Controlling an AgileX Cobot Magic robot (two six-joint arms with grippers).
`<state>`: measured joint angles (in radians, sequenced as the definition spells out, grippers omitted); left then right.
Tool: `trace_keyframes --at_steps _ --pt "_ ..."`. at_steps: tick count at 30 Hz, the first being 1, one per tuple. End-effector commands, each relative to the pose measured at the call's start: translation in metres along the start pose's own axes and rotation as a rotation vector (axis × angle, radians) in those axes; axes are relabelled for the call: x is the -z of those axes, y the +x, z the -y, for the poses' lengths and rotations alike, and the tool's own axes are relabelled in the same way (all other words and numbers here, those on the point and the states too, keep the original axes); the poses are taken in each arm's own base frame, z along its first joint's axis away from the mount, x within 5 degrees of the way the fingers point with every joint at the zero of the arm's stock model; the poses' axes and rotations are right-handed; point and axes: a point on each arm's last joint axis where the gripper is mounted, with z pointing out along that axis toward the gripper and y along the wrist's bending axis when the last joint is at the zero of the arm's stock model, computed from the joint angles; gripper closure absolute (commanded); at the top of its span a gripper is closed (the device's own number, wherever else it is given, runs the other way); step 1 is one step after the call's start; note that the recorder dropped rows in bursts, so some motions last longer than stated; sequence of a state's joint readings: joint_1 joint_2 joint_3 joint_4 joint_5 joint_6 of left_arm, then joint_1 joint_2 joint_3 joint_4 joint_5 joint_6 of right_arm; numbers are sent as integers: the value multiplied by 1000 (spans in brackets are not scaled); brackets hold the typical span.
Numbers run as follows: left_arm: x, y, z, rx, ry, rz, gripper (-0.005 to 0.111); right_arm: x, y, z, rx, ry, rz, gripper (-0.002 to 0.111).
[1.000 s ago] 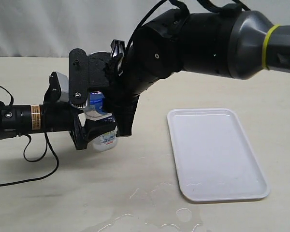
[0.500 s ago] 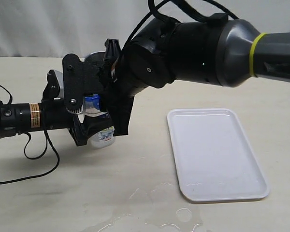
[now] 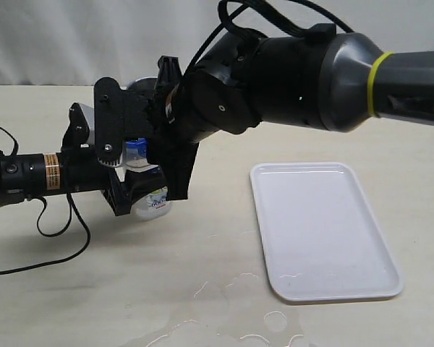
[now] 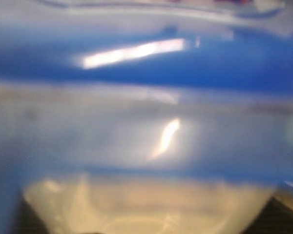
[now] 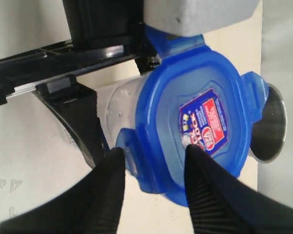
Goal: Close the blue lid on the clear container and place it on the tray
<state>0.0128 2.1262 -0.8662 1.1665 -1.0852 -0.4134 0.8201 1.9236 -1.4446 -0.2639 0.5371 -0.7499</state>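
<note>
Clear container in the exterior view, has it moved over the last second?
Yes. The clear container has shifted slightly to the left, away from the tray, which lies in the same place on the table.

The left arm (image 3: 29, 176) is stretching out almost level, and the left jaws are clamping the clear container (image 3: 155, 204) from both sides. The right arm (image 3: 311, 72) is arching in from the opposite side. Its wrist (image 3: 217, 108) is angling downward, so the right jaws are pointing down just above the left jaws. The right jaws are standing parted, with their two ribbed black fingers (image 5: 107, 190) sitting at the edge of the blue lid (image 5: 195, 122).
</note>
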Motion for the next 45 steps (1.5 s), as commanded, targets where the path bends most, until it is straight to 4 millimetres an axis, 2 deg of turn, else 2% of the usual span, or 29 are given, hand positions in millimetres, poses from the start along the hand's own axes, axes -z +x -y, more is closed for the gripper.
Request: trace_keyframes --at_steps 1,8,12,18,20,24,28,30,32,35,39,45 --pt "-4 -12 19 -172 149 103 107 -21 13 -28 -106 -171 -90 73" --pt "-4 -12 19 -232 148 107 107 13 4 -15 -233 -150 -10 62" --pt "-4 -12 20 -317 153 110 107 34 2 -7 -260 -145 -12 61" --pt "-3 -12 20 -498 152 122 107 79 3 2 -309 -128 7 61" --pt "-3 -11 21 -516 159 122 107 102 2 4 -359 -127 51 61" --pt "-3 -9 24 -662 191 128 107 125 -3 5 -393 -143 137 61" --pt "-2 -9 26 -712 208 130 107 115 -3 -6 -411 -266 92 61" --pt "-2 -8 27 -716 217 129 107 97 -1 -12 -396 -314 29 61" --pt "-2 -8 27 -723 224 129 107 86 0 -8 -360 -255 27 61" --pt "-2 -8 27 -724 226 129 107 87 -3 7 -284 -96 90 61" --pt "-2 -8 27 -724 226 129 107 84 -5 8 -289 -108 87 62" --pt "-2 -8 28 -723 231 128 107 61 -4 1 -287 -152 47 62"
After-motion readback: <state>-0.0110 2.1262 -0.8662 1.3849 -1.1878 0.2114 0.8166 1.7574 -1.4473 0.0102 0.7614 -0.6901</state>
